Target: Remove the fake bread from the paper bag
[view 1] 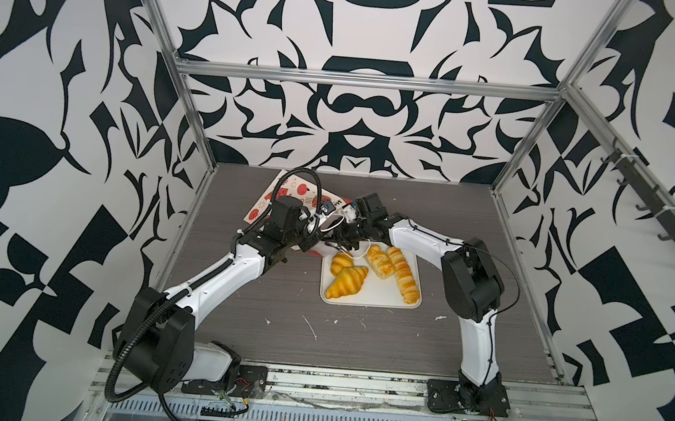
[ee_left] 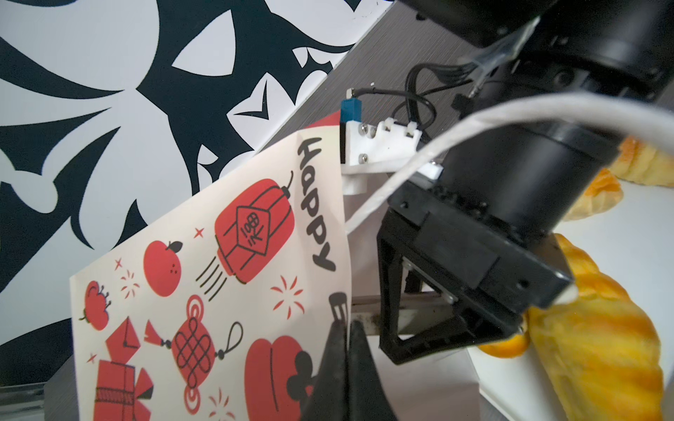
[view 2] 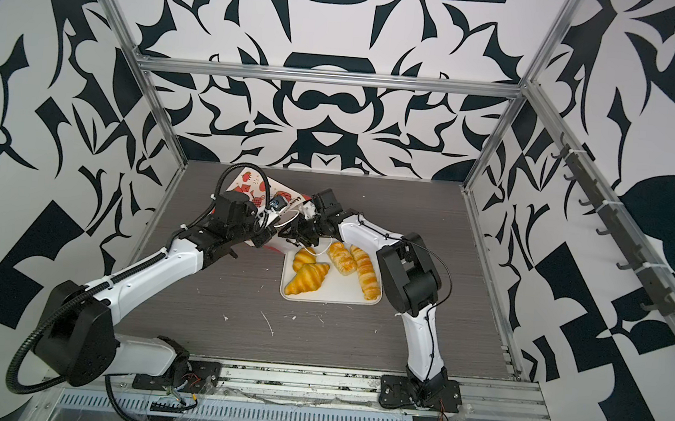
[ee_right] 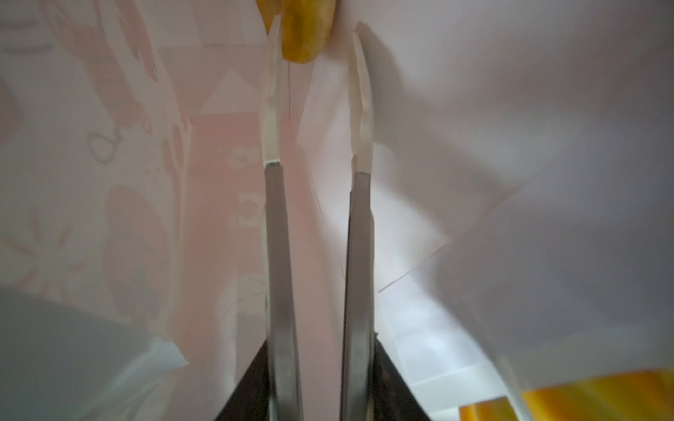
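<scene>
Patterned black-and-white walls, grey worktop [view 1: 358,338]. Left of centre in both top views the paper bag [view 1: 294,189] lay tipped over, mouth on the tray side. The left fingers [ee_left: 332,364] were clenched on its paper edge. The right fingers [ee_right: 281,255] reached deep inside the bag, parted. The last yellow piece [ee_right: 306,36] showed between their tips at the top of the right wrist view, not yet squeezed as far as I could tell. Right of centre, four pieces of fake bread [view 1: 347,283] sat on the white tray [view 1: 378,296].

Risks:
- The glossy piece would likely slip out of a tip-only grip.
- The string handle [ee_left: 565,102] lay across the right wrist, so pulling out could snag it and drag the bag.
- The thin edge pinch could tear or slip.
- The bag mouth near the tray could nudge the bread there.
</scene>
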